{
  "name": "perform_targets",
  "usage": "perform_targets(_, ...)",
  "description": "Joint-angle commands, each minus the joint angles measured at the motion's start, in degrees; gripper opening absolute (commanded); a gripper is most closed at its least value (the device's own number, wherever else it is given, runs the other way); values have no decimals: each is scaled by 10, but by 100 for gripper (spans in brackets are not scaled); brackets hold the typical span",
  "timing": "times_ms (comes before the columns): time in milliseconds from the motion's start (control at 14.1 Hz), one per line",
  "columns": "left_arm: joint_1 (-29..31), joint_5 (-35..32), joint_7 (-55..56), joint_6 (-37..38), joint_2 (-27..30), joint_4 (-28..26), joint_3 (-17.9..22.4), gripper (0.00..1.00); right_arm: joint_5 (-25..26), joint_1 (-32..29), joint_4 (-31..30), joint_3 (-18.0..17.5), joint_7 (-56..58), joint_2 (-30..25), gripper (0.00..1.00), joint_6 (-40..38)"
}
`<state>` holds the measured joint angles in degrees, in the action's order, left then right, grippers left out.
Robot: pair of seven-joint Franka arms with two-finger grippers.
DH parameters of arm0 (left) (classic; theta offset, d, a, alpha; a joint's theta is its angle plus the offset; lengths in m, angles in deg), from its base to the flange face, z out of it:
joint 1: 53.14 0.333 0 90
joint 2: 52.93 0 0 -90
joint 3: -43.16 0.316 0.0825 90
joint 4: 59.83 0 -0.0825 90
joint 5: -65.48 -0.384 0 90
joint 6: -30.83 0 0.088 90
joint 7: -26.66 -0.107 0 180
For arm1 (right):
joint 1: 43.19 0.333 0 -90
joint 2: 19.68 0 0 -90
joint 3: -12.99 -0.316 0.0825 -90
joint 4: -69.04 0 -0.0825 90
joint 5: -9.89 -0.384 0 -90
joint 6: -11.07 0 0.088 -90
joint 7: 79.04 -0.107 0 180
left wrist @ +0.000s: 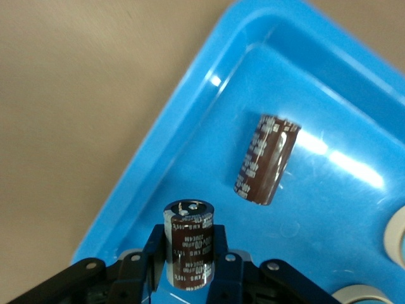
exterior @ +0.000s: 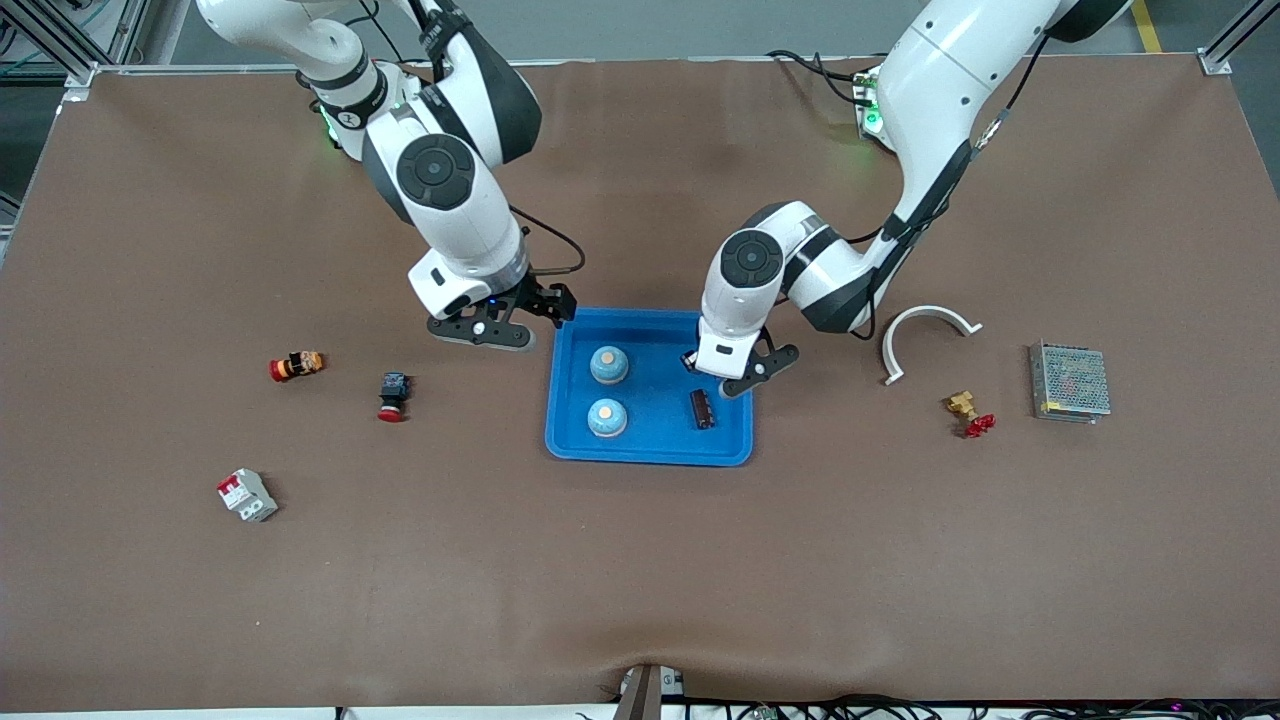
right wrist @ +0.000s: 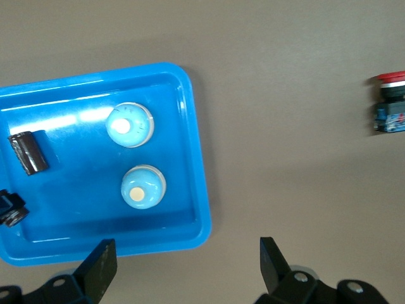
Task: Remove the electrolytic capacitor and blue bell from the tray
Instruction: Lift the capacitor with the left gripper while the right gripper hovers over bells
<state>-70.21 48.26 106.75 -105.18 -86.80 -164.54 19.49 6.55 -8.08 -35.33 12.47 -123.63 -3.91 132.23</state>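
Observation:
A blue tray (exterior: pixel 648 456) sits mid-table. Two pale blue bells (exterior: pixel 609 364) (exterior: pixel 607 417) stand in it toward the right arm's end, also in the right wrist view (right wrist: pixel 130 125) (right wrist: pixel 143 187). A dark brown capacitor (exterior: pixel 702 409) (left wrist: pixel 266 158) (right wrist: pixel 28 152) lies flat in the tray toward the left arm's end. My left gripper (exterior: pixel 737 374) (left wrist: pixel 188 247) hangs over that end of the tray, shut on a second capacitor (left wrist: pixel 190 240) held upright. My right gripper (exterior: pixel 520 320) (right wrist: pixel 186 253) is open and empty, over the table beside the tray's corner.
Toward the right arm's end lie an orange-red button (exterior: pixel 296 365), a black-and-red push button (exterior: pixel 392 396) (right wrist: pixel 389 101) and a white breaker (exterior: pixel 247 495). Toward the left arm's end lie a white curved bracket (exterior: pixel 925 335), a brass-and-red fitting (exterior: pixel 970 412) and a metal power supply (exterior: pixel 1069 382).

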Motion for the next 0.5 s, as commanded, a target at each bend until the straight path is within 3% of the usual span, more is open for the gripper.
perform_targets(0,11,-16,5,59,45,6,0,0,3,20,9,5,-27,30,100,32)
perform_targets(427,92,-7,-123,145,113,-1,-2,0,3,44,33,5,-52,82,100,59)
